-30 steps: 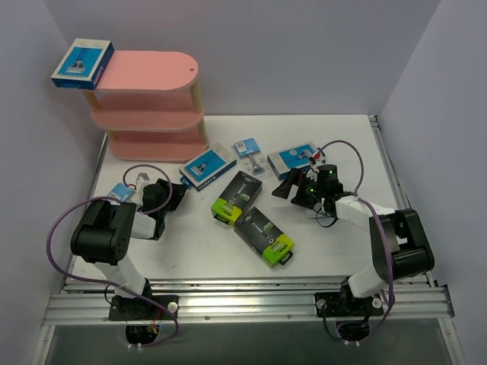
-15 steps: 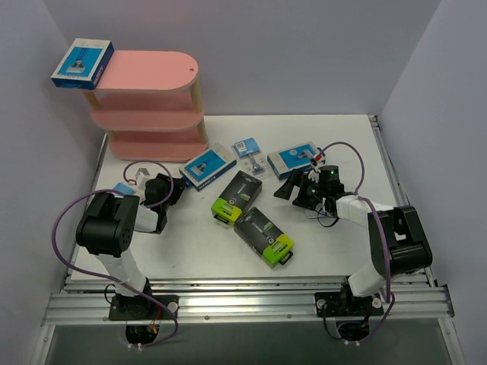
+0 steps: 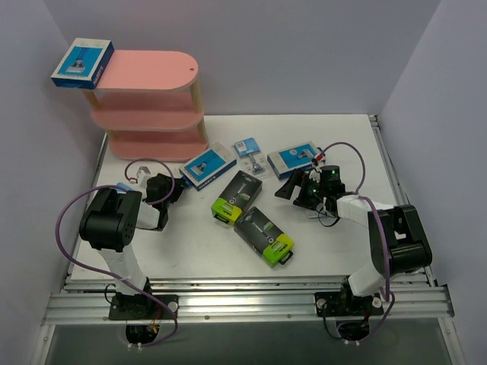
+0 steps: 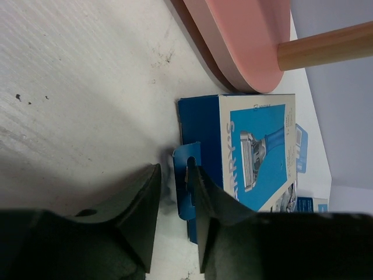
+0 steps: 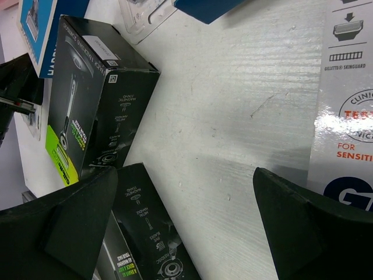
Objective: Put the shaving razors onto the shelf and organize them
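Note:
The pink shelf (image 3: pixel 152 99) stands at the back left with one blue-and-white razor box (image 3: pixel 82 64) on its top board. More razors lie on the table: a blue box (image 3: pixel 208 168), a small blister pack (image 3: pixel 249 152), another blue box (image 3: pixel 295 158) and two black boxes with lime ends (image 3: pixel 237 196) (image 3: pixel 263 236). My left gripper (image 3: pixel 172 190) (image 4: pixel 173 184) sits low before the blue box (image 4: pixel 256 146), its jaws narrowed on the box's hang tab. My right gripper (image 3: pixel 292 186) (image 5: pixel 186 216) is wide open over bare table beside the black boxes (image 5: pixel 99 99) (image 5: pixel 145 233).
A further blue-carded pack (image 3: pixel 122 187) peeks out beside the left arm's elbow. A white Gillette pack (image 5: pixel 349 116) lies right of the right gripper. The shelf's bottom board (image 4: pixel 245 41) and a wooden post (image 4: pixel 326 46) are just beyond the left gripper. The table's metal rail (image 3: pixel 243 304) runs along the near edge.
The left gripper has edged towards the blue box and its jaws have narrowed onto the box's hang tab. The right gripper has barely shifted and stays wide open.

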`<action>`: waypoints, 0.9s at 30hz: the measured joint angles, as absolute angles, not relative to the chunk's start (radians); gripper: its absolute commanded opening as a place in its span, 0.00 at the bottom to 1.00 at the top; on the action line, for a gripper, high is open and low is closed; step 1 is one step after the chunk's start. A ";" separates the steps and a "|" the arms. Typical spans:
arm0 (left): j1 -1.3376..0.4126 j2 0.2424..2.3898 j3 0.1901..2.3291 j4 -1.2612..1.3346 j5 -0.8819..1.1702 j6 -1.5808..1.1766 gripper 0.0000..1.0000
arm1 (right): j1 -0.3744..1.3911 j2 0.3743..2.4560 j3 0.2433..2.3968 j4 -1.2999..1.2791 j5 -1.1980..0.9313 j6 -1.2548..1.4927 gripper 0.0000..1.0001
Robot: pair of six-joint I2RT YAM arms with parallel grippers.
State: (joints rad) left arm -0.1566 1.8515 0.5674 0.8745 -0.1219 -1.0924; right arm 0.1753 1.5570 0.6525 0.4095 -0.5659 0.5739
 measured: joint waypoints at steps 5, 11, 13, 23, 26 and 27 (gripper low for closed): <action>-0.155 1.857 0.567 0.865 -0.130 -1.091 0.28 | 0.175 1.566 0.653 0.415 -0.566 0.574 0.96; -0.153 1.857 0.572 0.853 -0.135 -1.085 0.17 | 0.175 1.567 0.648 0.416 -0.566 0.574 0.96; -0.151 1.857 0.578 0.846 -0.135 -1.080 0.14 | 0.175 1.567 0.648 0.416 -0.566 0.574 0.96; -0.148 1.691 0.580 0.673 -0.155 -1.013 0.02 | 0.175 1.562 0.640 0.420 -0.568 0.574 0.96; -0.148 1.614 0.580 0.621 -0.161 -0.996 0.02 | 0.175 1.548 0.633 0.419 -0.569 0.575 0.96; -0.148 1.584 0.580 0.599 -0.162 -0.989 0.02 | 0.175 1.541 0.632 0.418 -0.569 0.575 0.96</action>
